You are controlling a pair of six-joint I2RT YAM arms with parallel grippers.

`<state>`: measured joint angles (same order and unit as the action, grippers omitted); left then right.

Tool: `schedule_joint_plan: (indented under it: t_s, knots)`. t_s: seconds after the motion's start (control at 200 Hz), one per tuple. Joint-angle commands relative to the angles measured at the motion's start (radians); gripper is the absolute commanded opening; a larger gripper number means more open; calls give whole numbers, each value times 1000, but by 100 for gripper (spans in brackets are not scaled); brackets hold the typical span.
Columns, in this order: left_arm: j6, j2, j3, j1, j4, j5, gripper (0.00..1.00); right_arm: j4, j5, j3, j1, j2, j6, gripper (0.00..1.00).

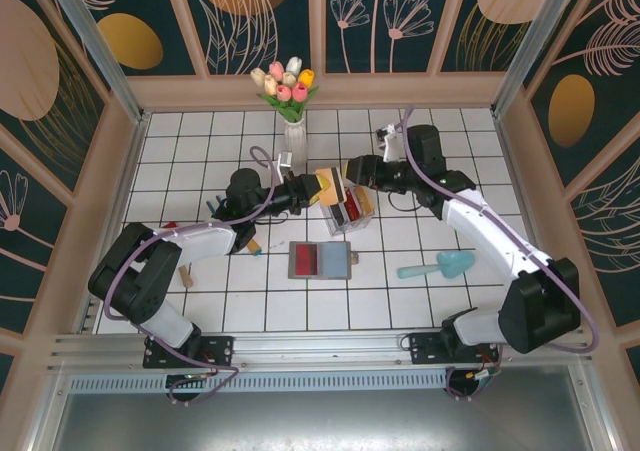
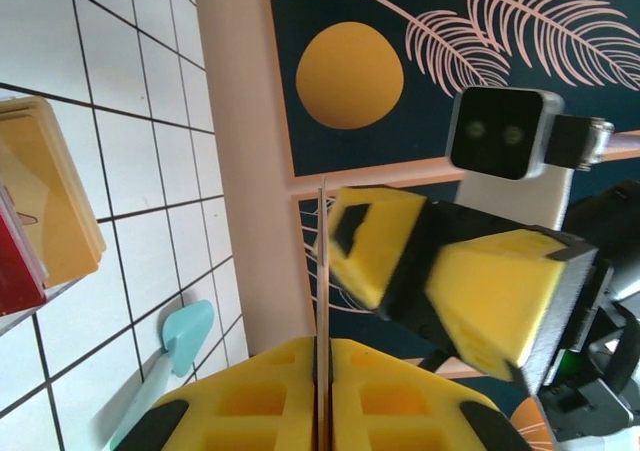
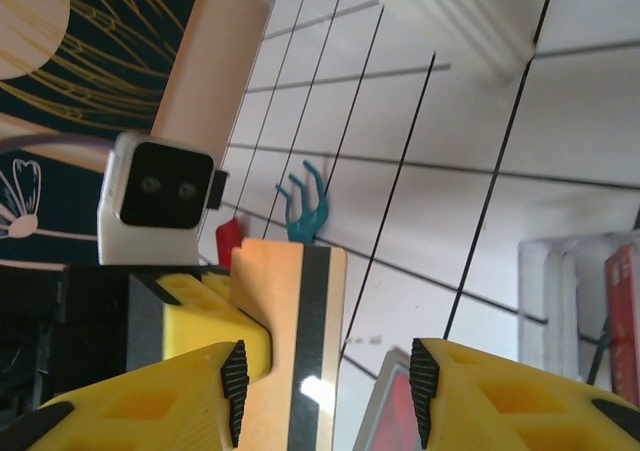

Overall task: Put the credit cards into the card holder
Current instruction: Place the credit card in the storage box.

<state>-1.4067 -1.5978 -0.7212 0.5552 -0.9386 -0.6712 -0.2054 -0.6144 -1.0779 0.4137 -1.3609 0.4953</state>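
The tan credit card (image 1: 323,183), a thin plastic rectangle with a black stripe down its face, hangs in the air off the tiles, pinched flat between the closed yellow fingers of the left gripper (image 1: 312,187). In the left wrist view it shows edge-on as a fine line (image 2: 323,271) rising from between those fingers (image 2: 270,401). In the right wrist view its striped face (image 3: 270,351) stands between the right gripper's (image 3: 330,391) two fingers, which are spread apart and not clamped on it.

Just below the card stands a clear plastic upright rack (image 1: 358,213) with red and black cards (image 1: 345,211) in it.

The card holder (image 1: 322,261), a flat grey folding wallet, lies open on the white tiled table (image 1: 200,141), in front of the rack and nearer the arm bases, showing reddish and blue panels.

A teal plastic scoop (image 1: 440,266) lies to its right, and a white vase of tulips (image 1: 292,131) stands behind the grippers.
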Motion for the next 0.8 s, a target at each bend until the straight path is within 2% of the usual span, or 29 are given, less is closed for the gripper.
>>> schedule_joint_plan:
  t_s: [0.0, 0.33, 0.48, 0.515, 0.681, 0.796]
  knots:
    - [-8, 4, -27, -1, -64, -18, 12, 59, -93, 12, 7, -19, 39, 49]
    - [-46, -3, -28, 2, -147, -31, 12, 96, -181, 12, 17, -95, 51, 44]
    - [-77, -20, -25, 2, -203, -44, 14, 133, -218, 13, 21, -115, 63, 31]
    - [-85, -22, -24, 1, -215, -46, 15, 124, -198, 12, 20, -116, 62, 25]
    - [-92, -21, -19, 1, -234, -47, 19, 83, -129, 17, 7, -100, 40, 12]
    - [-94, -21, -20, 2, -236, -48, 22, 94, -123, 37, -6, -87, 49, 9]
